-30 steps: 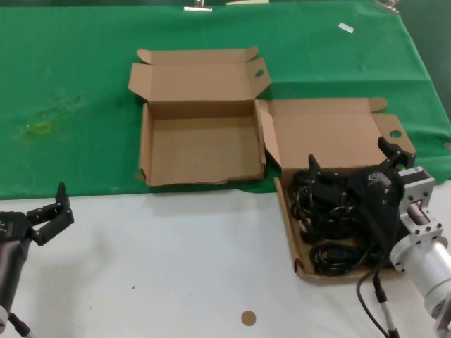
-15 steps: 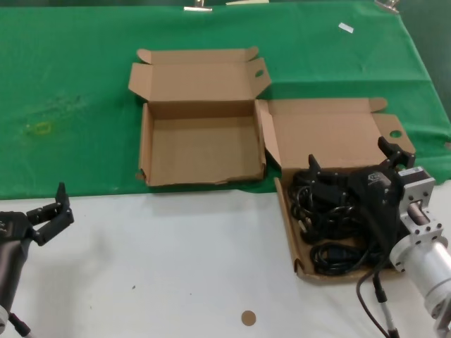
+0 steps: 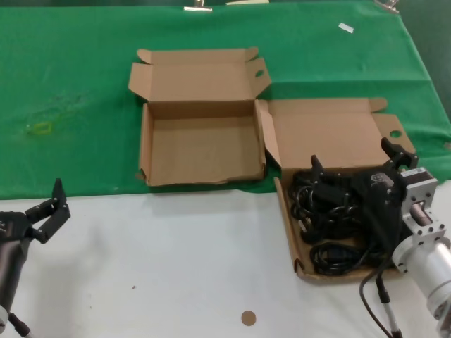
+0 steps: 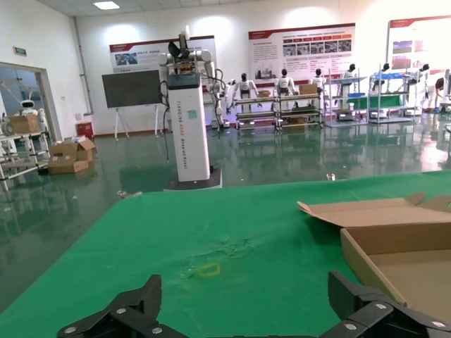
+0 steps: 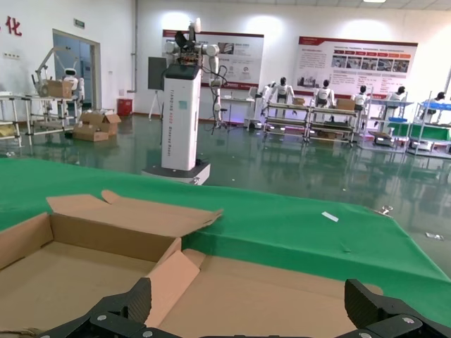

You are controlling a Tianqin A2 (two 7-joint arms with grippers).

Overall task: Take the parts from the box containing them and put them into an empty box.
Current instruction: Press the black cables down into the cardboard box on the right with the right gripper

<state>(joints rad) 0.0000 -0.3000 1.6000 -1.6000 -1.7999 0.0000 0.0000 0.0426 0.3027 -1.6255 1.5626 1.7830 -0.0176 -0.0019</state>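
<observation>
The black power cords (image 3: 331, 211) lie bundled in the shallow cardboard box (image 3: 287, 222) at the right, its broad lid (image 3: 331, 130) folded back. My right gripper (image 3: 352, 156) hangs open and empty just above the cords, over the far part of that box. In the right wrist view its open gripper (image 5: 248, 292) faces the lid (image 5: 282, 296). The other box (image 3: 201, 151) stands empty to the left on the green cloth. My left gripper (image 3: 51, 210) is open and empty at the near left over the white table; its wrist view (image 4: 245, 289) shows the empty box's corner (image 4: 402, 243).
A green cloth (image 3: 70, 77) covers the far half of the table and a white surface (image 3: 176, 267) the near half. A small brown disc (image 3: 248, 317) lies near the front edge. A yellow mark (image 3: 41, 127) is on the cloth at far left.
My left gripper has begun to close. My right gripper has shifted a touch to the right above the cords. The boxes and cords have not moved.
</observation>
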